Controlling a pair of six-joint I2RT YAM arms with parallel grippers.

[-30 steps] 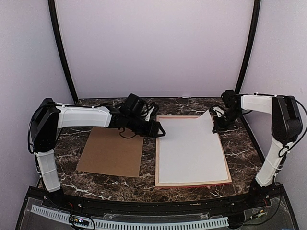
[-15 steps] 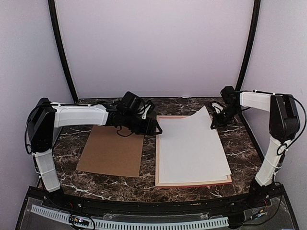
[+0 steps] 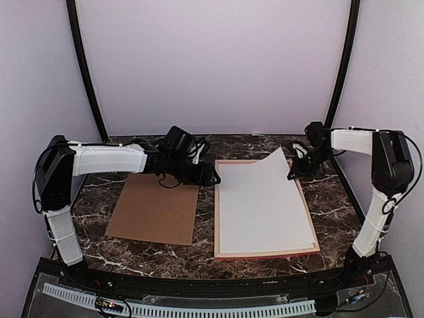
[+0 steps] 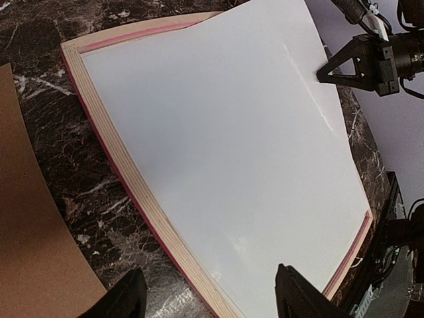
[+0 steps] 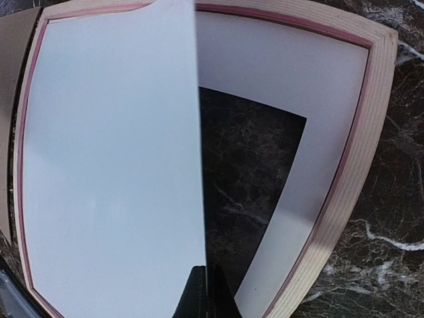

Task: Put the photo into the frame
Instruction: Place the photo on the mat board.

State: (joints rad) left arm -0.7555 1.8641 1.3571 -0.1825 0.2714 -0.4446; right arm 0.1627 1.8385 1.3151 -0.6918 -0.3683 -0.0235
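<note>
Two tools: right tool [image 3: 292,173] clamped on raised corner of large white-backed paper photo [image 3: 262,205], over thin pink-red wooden rectangular frame [image 3: 216,218]; left tool [image 3: 212,179] spread apart, empty, beside frame.

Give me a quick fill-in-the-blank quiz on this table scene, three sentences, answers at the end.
1. The right gripper is shut on a raised corner of the photo, whose visible side is plain ___.
2. The brown backing panel lies to the ___ of the frame.
3. The left gripper holds nothing; its jaws stand ___.
Answers: white; left; open.
</note>
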